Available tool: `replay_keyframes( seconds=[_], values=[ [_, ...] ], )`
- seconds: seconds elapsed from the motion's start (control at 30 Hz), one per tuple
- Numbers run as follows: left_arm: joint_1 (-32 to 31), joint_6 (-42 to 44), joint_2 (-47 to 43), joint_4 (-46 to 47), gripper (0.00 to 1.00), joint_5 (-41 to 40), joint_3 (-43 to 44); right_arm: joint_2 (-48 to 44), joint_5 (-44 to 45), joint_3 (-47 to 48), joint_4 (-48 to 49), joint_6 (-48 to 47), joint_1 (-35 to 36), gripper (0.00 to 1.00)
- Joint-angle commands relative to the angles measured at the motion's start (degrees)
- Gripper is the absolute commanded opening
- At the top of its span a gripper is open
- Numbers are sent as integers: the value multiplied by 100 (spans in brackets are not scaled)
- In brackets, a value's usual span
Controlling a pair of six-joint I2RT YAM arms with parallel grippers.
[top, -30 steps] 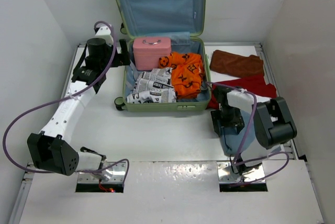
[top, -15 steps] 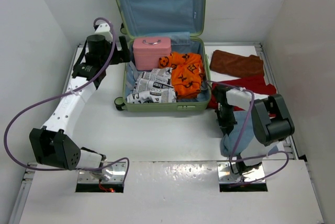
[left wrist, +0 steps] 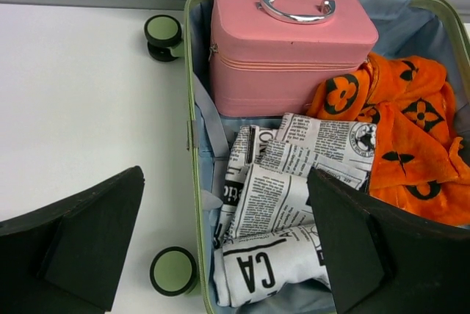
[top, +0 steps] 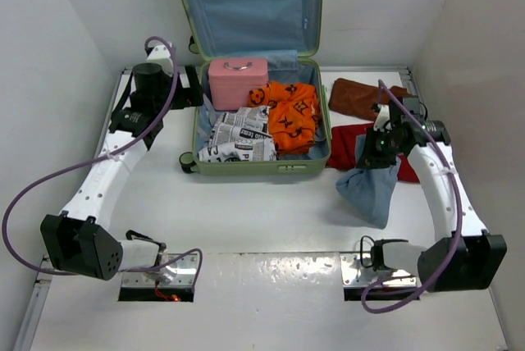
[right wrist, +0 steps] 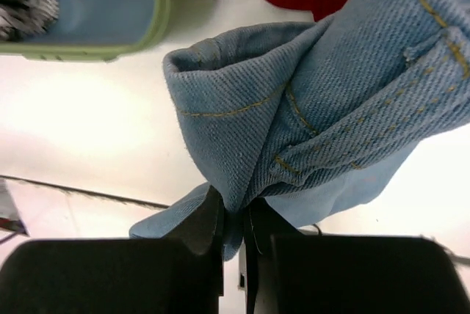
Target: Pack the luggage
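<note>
The luggage [top: 246, 169] lies open at the back middle, its lid propped up. Inside are a pink case [top: 238, 82], an orange patterned garment [top: 287, 113] and a newspaper-print garment [top: 239, 138]. My right gripper [top: 371, 150] is raised to the right of the luggage, shut on a blue denim garment [top: 369, 187] that hangs down from it. In the right wrist view the denim garment [right wrist: 330, 94] is pinched at the right gripper [right wrist: 233, 215]. My left gripper [top: 193, 87] hovers at the luggage's left rear edge, open and empty. In the left wrist view the left gripper [left wrist: 228, 255] straddles the luggage rim [left wrist: 192, 108].
A red cloth [top: 349, 139] and a brown cloth [top: 365, 97] lie on the table to the right of the luggage, under and behind my right arm. Two black-and-green wheels [left wrist: 163, 31] [left wrist: 174, 271] stick out on the luggage's left side. White walls close in the table.
My right gripper has shut on the denim garment, lifted it off the table and carried it back. The left arm has barely shifted.
</note>
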Motion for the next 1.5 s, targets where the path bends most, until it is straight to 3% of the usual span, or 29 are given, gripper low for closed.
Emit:
replay_keyframes(
  seconds=[0.0, 0.27, 0.47, 0.67, 1.13, 1.47],
  values=[
    [60, 12, -243, 137, 99, 79, -25, 184, -562, 460, 651, -125, -49, 0],
    [60, 117, -243, 84, 99, -26, -130, 1336, -606, 2146, 1548, 288, 127, 0],
    [112, 169, -243, 84, 99, -88, -244, 1888, -387, 2587, 2138, 262, 1154, 0],
    [165, 223, -191, 84, 99, -211, -244, 2864, -325, 3703, 2244, 410, 1963, 0],
    [885, -94, -191, -39, 99, -88, -464, 5332, -571, 5626, 2455, 1975, 3290, 0],
    [1211, -146, -85, 13, 99, 228, -622, 6142, -844, 6163, 3078, 3134, 3810, 0]
  ],
)
